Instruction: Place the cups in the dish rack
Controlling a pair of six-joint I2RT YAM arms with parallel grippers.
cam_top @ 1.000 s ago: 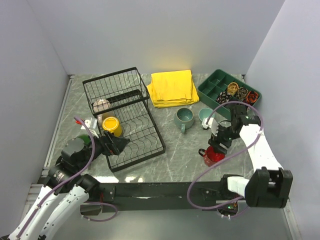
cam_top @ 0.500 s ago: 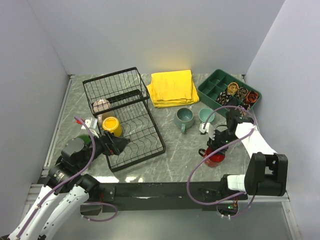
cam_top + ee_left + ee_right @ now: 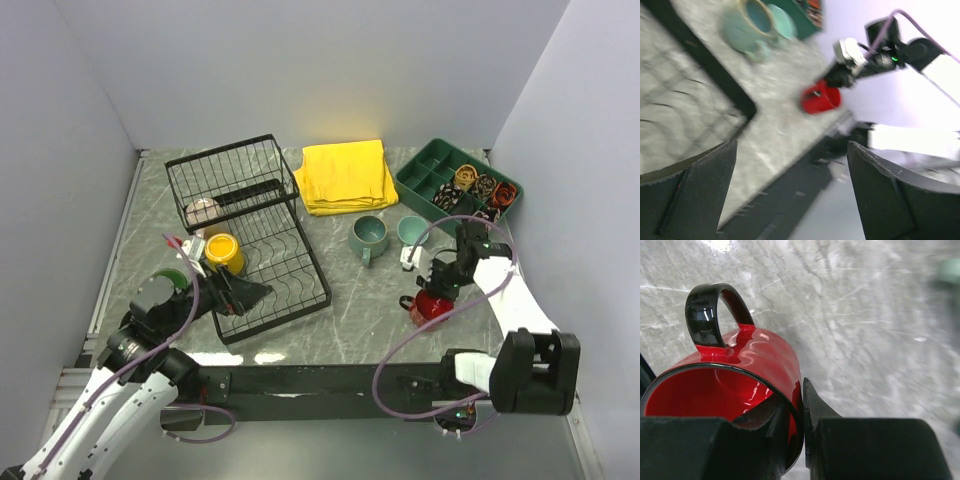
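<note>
Right side first: my right gripper (image 3: pixel 798 412) is on the red cup (image 3: pixel 757 362), one finger down inside the mouth and the other outside, jaws pinched onto the wall about a quarter-turn round from the handle. The cup stands upright on the marble table (image 3: pixel 350 320) with its mouth to the ceiling and its axis vertical. From overhead its dark handle points left, toward the dish rack (image 3: pixel 270 255). It's at the near right of the table, well apart from the rack. One teal cup (image 3: pixel 368 237) and another teal cup (image 3: pixel 411 231) stand just beyond it, both mouth up.

Over on my left, the left gripper (image 3: pixel 250 292) hangs wide open with nothing between its fingers, at the near edge of the rack's slotted tray. The yellow cup (image 3: pixel 222 250) already sits on that tray with its opening facing down, and a beige cup (image 3: pixel 203 211) shows through the basket wires; which way that one faces I can't tell
</note>
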